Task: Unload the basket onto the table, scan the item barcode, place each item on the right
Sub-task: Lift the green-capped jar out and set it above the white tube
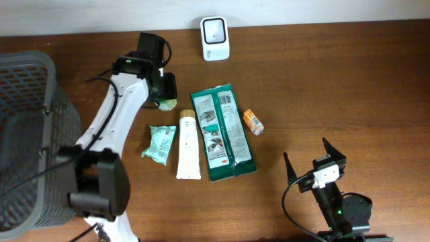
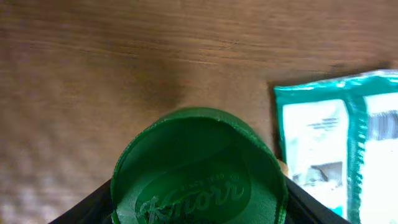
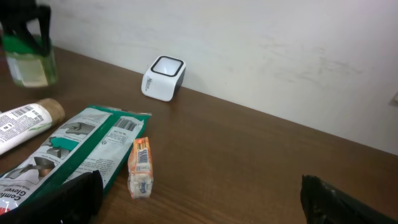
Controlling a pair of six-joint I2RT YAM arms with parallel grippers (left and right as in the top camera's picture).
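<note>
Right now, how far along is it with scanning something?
Early days. Done: the left claw is clamped on the green-lidded jar. In hand: that jar, not yet at the white scanner. Left: showing its barcode to the scanner. The right claw sits open and empty.

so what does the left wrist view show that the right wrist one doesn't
Only the left wrist view: the green lid up close, with Knorr embossed on it. Only the right wrist view: the white barcode scanner by the wall, the small orange packet and the white tube with its barcode. Both: the wooden table, the green-and-white pouch, and the jar itself, which the right wrist view shows blurred in the far corner with the left end effector around its lid.
</note>
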